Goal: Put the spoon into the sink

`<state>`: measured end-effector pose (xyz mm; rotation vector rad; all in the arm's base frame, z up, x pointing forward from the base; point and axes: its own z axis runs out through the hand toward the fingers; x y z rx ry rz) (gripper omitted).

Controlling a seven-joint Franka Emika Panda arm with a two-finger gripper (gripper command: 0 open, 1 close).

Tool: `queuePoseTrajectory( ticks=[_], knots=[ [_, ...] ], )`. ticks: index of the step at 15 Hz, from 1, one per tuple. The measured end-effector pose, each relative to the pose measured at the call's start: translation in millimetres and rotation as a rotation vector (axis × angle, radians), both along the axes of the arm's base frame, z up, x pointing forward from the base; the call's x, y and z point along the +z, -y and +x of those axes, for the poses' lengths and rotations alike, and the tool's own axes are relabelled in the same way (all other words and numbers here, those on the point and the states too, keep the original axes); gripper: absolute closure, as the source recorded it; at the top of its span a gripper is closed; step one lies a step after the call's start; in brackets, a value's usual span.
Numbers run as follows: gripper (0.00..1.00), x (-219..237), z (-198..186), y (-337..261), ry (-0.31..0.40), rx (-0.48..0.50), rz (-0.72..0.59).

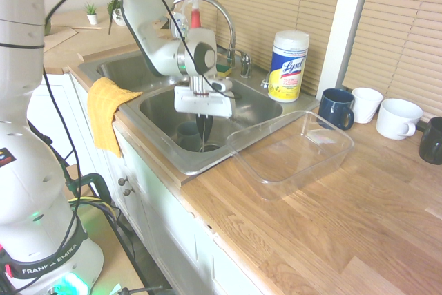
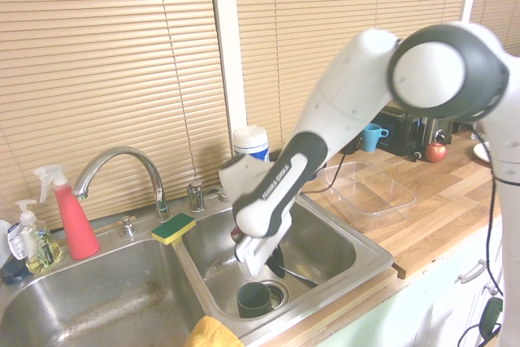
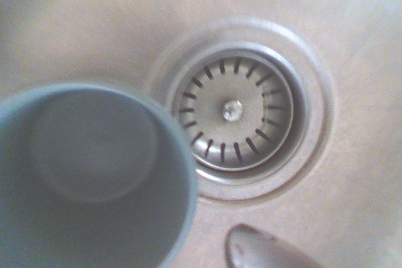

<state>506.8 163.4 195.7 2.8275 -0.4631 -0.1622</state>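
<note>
Wrist view gives me the drain strainer (image 3: 233,112) square below the camera, a grey-blue cup (image 3: 88,174) standing beside it on the basin floor, and the bowl of the spoon (image 3: 254,249) poking in at the picture's edge, blurred. From the first exterior view I see the gripper (image 1: 202,129) lowered into the nearer basin of the sink (image 1: 252,112), pointing steeply down, fingers pinched together on the spoon, their dark tips hanging just above the drain — I can't tell whether the spoon touches the steel. A yellow cloth (image 1: 107,112) drapes over the sink's front rim. On the wooden counter (image 1: 331,233) beside the basin sits a clear plastic tray (image 1: 293,153), with a wipes canister (image 1: 288,65) behind it.
</note>
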Motion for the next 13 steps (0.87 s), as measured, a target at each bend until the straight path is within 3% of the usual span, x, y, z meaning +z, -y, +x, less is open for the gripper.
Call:
queuePoseTrajectory(
  ticks=[1, 13],
  knots=[
    [0.00, -8, 0, 3, -0.008, -0.007, -0.006],
    [0.00, -28, 5, 11, -0.034, -0.030, -0.042]
  ],
)
